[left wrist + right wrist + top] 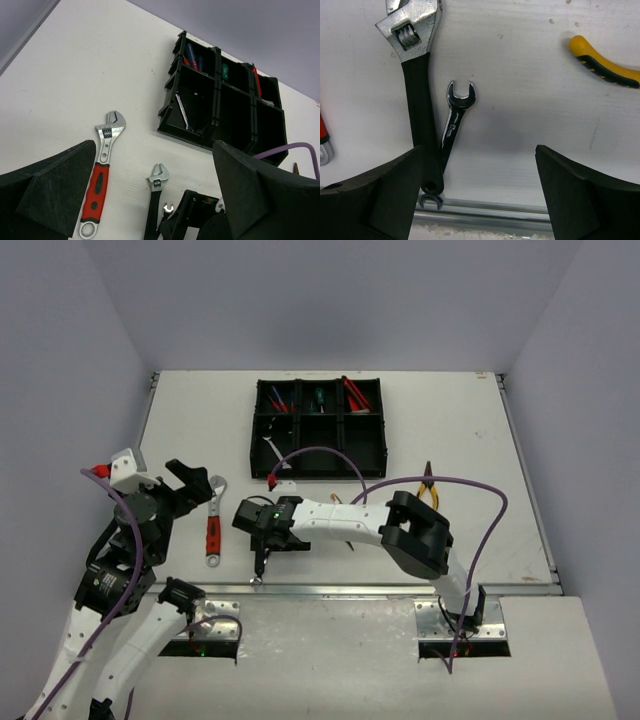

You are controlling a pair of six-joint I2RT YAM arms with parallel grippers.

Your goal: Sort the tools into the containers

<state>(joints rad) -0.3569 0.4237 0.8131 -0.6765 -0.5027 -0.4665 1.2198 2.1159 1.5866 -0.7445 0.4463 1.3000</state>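
Top view: a black tray [253,445] of six compartments sat at the far middle of a white table [450,410]. Its far row held red and blue screwdrivers [279,400] on the left, a green screwdriver [318,396] in the middle and red knives [354,391] on the right. A silver spanner [270,448] lay in the near left compartment, and nothing could be made out in the other two. Outside the tray lay a red wrench [212,525], a black wrench [260,558] and yellow pliers [428,488]. The left gripper [195,478] hung spread and empty beside the red wrench's head, and the right gripper [265,532] reached across, low over the black wrench. Left wrist view: the fingers [55,190] stood wide apart with nothing between them, above both wrenches and a small spanner [169,207]. Right wrist view: the right jaws were parted wide and held nothing. The small spanner lay on the table between them, its lower end against the black wrench's handle, near a metal rail [485,207]. A yellow pliers handle [605,62] showed at the upper right. Judged from this, sorting was perhaps half done. At least four tools awaited binning, and the small spanner looked the likely next pick, probably bound for the silver spanner's compartment.
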